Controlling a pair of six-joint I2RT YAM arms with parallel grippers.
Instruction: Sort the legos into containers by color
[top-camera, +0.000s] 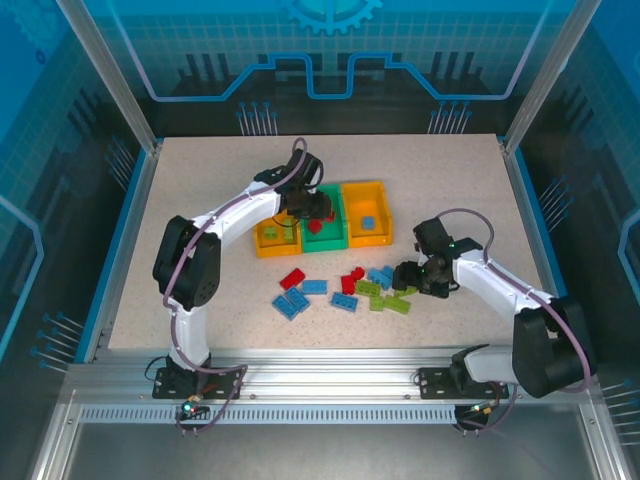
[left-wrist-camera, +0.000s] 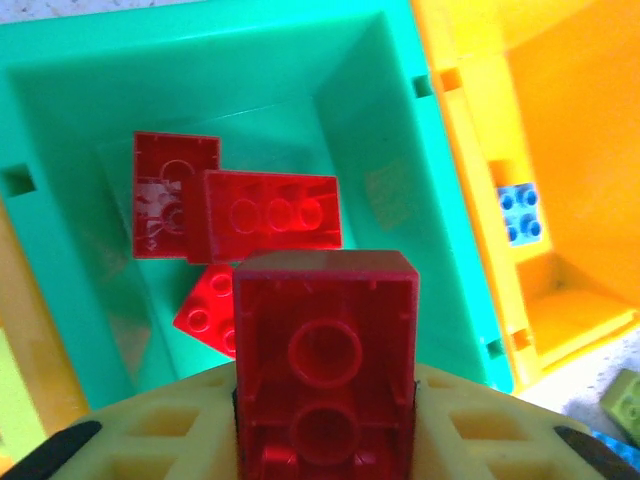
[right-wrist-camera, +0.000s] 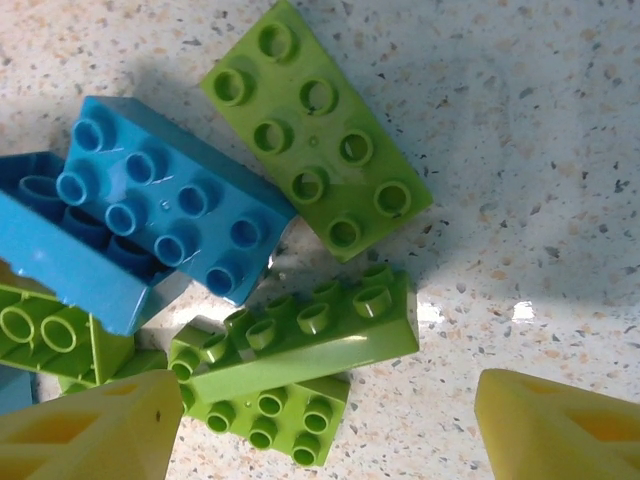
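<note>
From above, the containers (top-camera: 343, 215) stand in a row near the middle of the surface (top-camera: 180, 200), a little toward its far edge. The loose legos (top-camera: 345, 290) lie scattered between them and the near edge. The left gripper (top-camera: 315, 207) hangs over the green bin (top-camera: 323, 244), and the right gripper (top-camera: 408, 280) is low over the end of the scatter nearest the right edge. This view takes in all three bins: a lime piece (top-camera: 276, 235) lies in the left yellow-orange bin (top-camera: 262, 247) and a blue piece (top-camera: 368, 222) in the right yellow-orange bin (top-camera: 384, 215). What the grippers are doing is too small to tell here. The left wrist view shows a red lego (left-wrist-camera: 325, 360), underside to the camera, clamped between the pale fingers (left-wrist-camera: 150, 420) above the green bin. On that bin's floor lie three more red bricks, two overlapping (left-wrist-camera: 175, 195) (left-wrist-camera: 272, 215) and a third (left-wrist-camera: 205, 310) partly hidden behind the held one. The blue piece rests on the floor of the right bin. In the right wrist view the yellow fingertips (right-wrist-camera: 560, 430) stand wide apart, grasping nothing. Between them a tilted lime brick (right-wrist-camera: 300, 335) leans on another lime brick (right-wrist-camera: 270, 415). Beyond those, a flat lime brick (right-wrist-camera: 315, 135) touches a blue brick (right-wrist-camera: 165, 205).
</note>
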